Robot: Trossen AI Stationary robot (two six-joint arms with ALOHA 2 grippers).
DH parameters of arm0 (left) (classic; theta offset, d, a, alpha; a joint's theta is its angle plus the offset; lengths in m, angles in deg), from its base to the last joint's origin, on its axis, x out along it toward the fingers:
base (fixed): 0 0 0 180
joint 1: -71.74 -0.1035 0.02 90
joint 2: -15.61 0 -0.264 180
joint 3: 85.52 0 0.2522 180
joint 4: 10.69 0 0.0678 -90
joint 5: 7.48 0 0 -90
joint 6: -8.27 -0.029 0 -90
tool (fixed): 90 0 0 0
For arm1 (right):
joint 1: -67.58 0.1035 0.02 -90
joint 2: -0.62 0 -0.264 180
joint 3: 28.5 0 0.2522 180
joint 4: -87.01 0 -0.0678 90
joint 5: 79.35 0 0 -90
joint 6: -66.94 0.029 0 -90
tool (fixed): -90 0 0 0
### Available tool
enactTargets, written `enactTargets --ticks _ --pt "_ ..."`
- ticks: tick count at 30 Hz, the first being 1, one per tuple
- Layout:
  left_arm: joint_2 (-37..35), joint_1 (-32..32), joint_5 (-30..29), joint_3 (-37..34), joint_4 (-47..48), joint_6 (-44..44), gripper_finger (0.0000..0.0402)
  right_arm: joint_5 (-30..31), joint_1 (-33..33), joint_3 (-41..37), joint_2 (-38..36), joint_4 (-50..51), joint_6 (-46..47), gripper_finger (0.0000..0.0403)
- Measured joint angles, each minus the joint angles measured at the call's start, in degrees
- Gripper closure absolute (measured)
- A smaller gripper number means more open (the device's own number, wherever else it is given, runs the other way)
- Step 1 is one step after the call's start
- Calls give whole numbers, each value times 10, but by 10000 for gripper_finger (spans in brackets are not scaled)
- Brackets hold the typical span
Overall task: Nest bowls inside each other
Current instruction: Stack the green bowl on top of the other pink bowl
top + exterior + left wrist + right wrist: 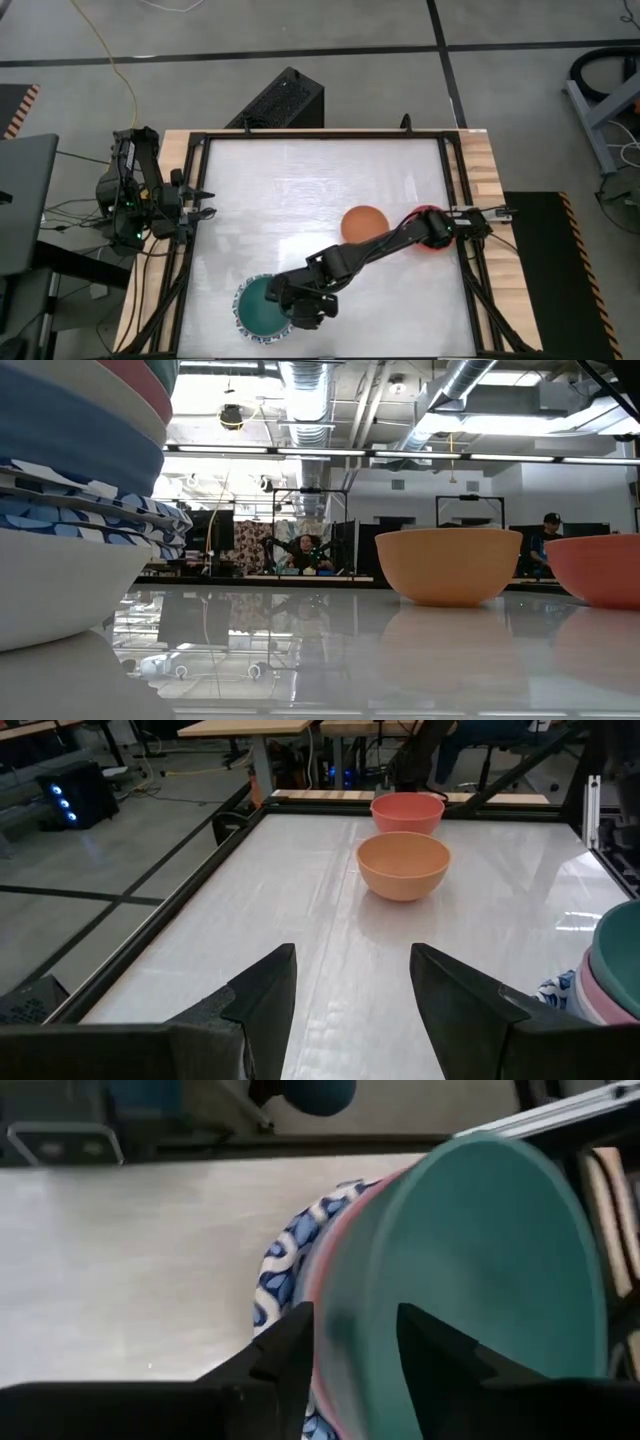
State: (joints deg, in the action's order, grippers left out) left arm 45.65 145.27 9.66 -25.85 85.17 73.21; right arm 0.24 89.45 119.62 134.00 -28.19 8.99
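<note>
Right wrist view: the right claw (350, 1355) stands open astride the teal bowl's (490, 1270) rim atop the stack.

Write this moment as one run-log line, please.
right gripper: open at teal bowl atop stack | left gripper: open, waiting at table edge | loose: orange bowl, red bowl

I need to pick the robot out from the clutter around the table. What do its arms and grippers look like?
Both arms are black and jointed. The left arm carries small green lights, with dark cables trailing off beside it. Each gripper, left gripper and right gripper, ends in two dark, wedge-shaped fingers with flat inner faces.
</note>
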Motion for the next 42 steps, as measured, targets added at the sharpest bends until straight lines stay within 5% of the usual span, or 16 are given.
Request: enactTargets --ticks 11,24,42 --pt "0 0 0 0 0 0 214 32 6 6 -24 26 26 260" --pt "0 0 0 0 0 0 214 45 4 6 -23 53 93 393" --pt "0 0 0 0 0 0 214 9 2 4 -19 47 101 385"
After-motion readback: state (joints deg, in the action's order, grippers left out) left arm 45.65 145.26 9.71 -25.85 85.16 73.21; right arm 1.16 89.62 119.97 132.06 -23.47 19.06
